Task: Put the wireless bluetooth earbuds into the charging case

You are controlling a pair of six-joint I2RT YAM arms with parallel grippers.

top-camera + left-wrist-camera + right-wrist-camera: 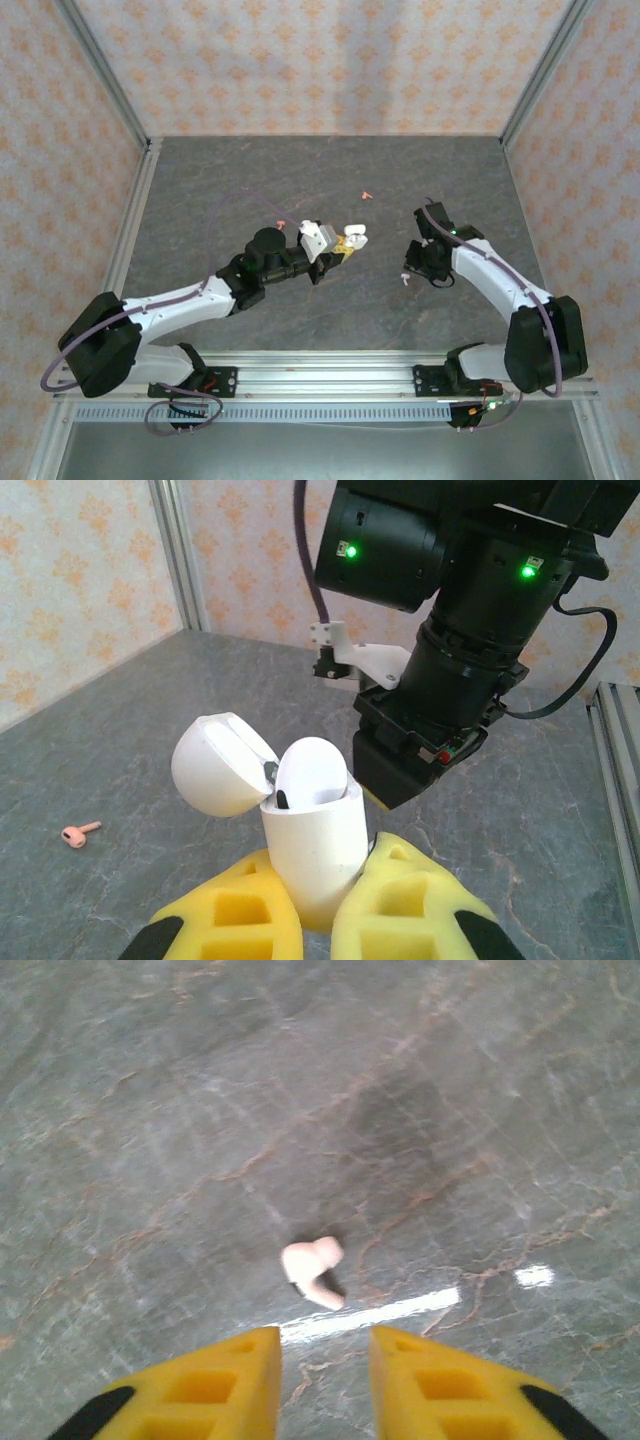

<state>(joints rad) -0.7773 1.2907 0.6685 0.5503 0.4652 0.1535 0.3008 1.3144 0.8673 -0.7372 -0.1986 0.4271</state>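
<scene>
Along the left side, a wall (60,120) papered in a peach floral print meets a slanting aluminium post (105,70). The same paper covers the back and right of the enclosure. Below it lies the table (220,170), dark grey with pale rusty veins like stone.

Left of centre a pink earbud (281,224) lies flat on that surface, well apart from everything else. Just right of it the left gripper (325,865) has its yellow fingers (400,900) clamped on the lower body of the white charging case (312,840), held upright above the table with the lid (215,765) swung back. A rounded white shape sits in its mouth; whether that is an earbud cannot be told.

Farther back, near the middle, a second pink earbud (367,195) rests on the stone. Right of centre, a white earbud (315,1268) lies on its side beside a bright streak of glare. The right gripper (322,1338) hangs just short of it, jaws slightly parted and empty.
</scene>
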